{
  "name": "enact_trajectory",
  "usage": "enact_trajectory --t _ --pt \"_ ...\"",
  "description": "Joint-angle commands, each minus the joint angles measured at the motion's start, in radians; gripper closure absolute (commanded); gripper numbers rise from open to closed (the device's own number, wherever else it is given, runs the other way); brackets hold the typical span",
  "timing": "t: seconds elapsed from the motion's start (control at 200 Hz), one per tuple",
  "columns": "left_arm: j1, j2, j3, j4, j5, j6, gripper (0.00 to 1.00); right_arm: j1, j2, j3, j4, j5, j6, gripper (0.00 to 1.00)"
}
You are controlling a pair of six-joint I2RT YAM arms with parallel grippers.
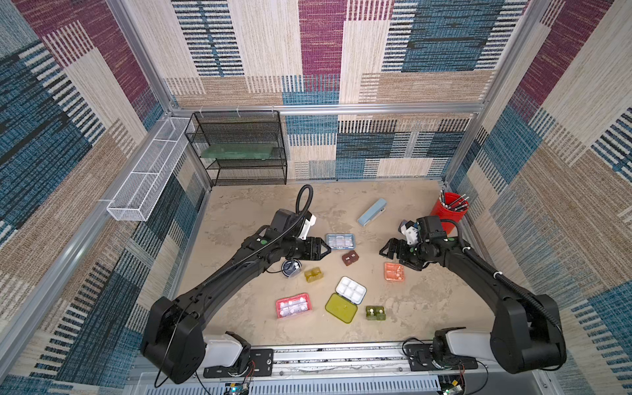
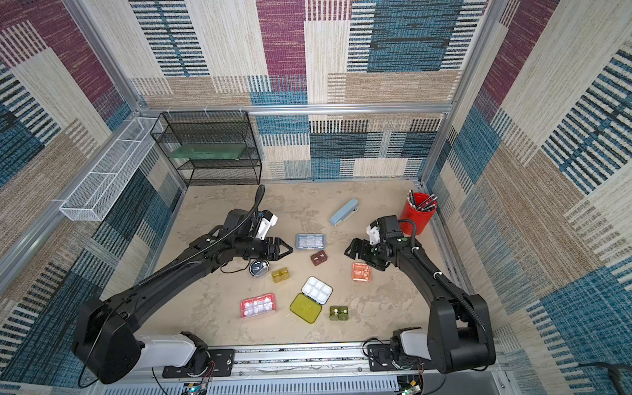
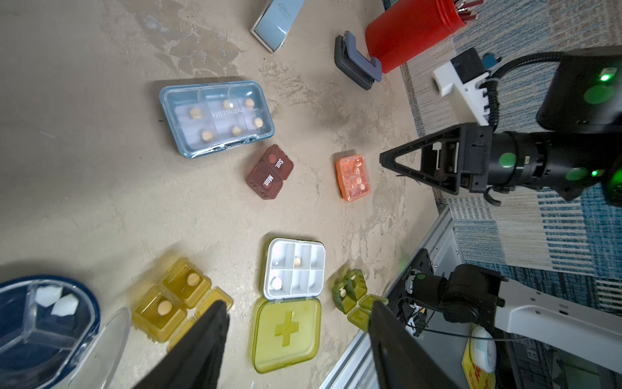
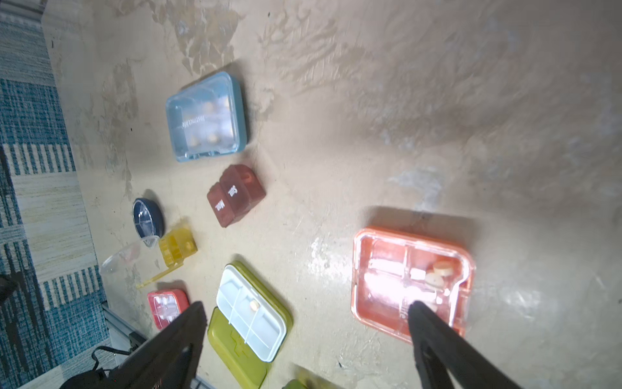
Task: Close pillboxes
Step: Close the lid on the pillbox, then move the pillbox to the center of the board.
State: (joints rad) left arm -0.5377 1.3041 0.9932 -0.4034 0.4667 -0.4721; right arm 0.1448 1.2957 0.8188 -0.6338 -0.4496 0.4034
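1. The left end effector (image 3: pixel 299 304) hangs above the sand-coloured table (image 1: pixel 393 325), its fingers spread and gripping nothing.
2. Below its wrist sits the round black pillbox (image 1: pixel 291 267) with its clear lid swung open. The pink translucent pillbox (image 1: pixel 294 305) lies nearer the robot's base, and I cannot tell whether it is latched.
3. The amber two-cell pillbox (image 1: pixel 313 274) sits just beside the black one, both flaps up.
4. The light blue rectangular pillbox (image 1: pixel 340 241) lies just ahead of the left fingertips, lid down. Near it, the brown two-cell pillbox (image 1: pixel 350 258) has both lids down.
5. The yellow-green square pillbox (image 1: pixel 342 307) lies open, its lid flat beside its white tray (image 1: pixel 351 290). The dark green two-cell pillbox (image 1: pixel 375 313) to the right is open too.
6. The orange translucent pillbox (image 1: pixel 394 272) has its lid down. Above it the right end effector (image 4: pixel 306 303) is released and spread wide. One finger overlaps the box's corner, and I cannot tell whether it touches.
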Motion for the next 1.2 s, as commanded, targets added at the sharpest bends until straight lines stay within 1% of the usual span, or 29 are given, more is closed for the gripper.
enact_trajectory --t 0.0,0.125,0.265,0.391,0.516,0.671,0.861,0.946,1.057,1.192 --pt "0.001 -0.066 -0.056 0.017 -0.025 -0.02 0.3 0.023 -0.034 -0.027 -0.006 -0.001 0.025 0.05" --pt "0.001 -0.126 -0.119 0.002 -0.023 -0.037 0.3 0.071 -0.078 -0.046 -0.027 0.004 0.055 0.05" --pt "0.002 -0.158 -0.163 -0.034 -0.026 -0.074 0.28 0.14 -0.12 -0.056 -0.054 0.016 0.084 0.05" --pt "0.001 -0.212 -0.219 -0.021 -0.03 -0.107 0.28 0.181 -0.114 -0.075 -0.053 0.005 0.09 0.05" --pt "0.001 -0.254 -0.25 -0.035 -0.05 -0.123 0.28 0.242 -0.094 -0.085 -0.003 -0.01 0.123 0.05" --pt "0.002 -0.259 -0.236 -0.104 -0.073 -0.128 0.28 0.319 -0.032 -0.052 0.03 0.012 0.134 0.05" --pt "0.004 -0.292 -0.203 -0.216 -0.209 -0.144 0.28 0.37 0.044 0.006 0.054 0.015 0.125 0.05" --pt "0.013 -0.286 -0.182 -0.283 -0.279 -0.157 0.28 0.382 0.08 0.048 0.052 0.018 0.109 0.05" --pt "0.034 -0.25 -0.169 -0.33 -0.298 -0.157 0.28 0.384 0.129 0.107 0.031 0.024 0.077 0.05" --pt "0.053 -0.21 -0.153 -0.355 -0.295 -0.125 0.26 0.383 0.168 0.168 0.011 0.031 0.047 0.05"
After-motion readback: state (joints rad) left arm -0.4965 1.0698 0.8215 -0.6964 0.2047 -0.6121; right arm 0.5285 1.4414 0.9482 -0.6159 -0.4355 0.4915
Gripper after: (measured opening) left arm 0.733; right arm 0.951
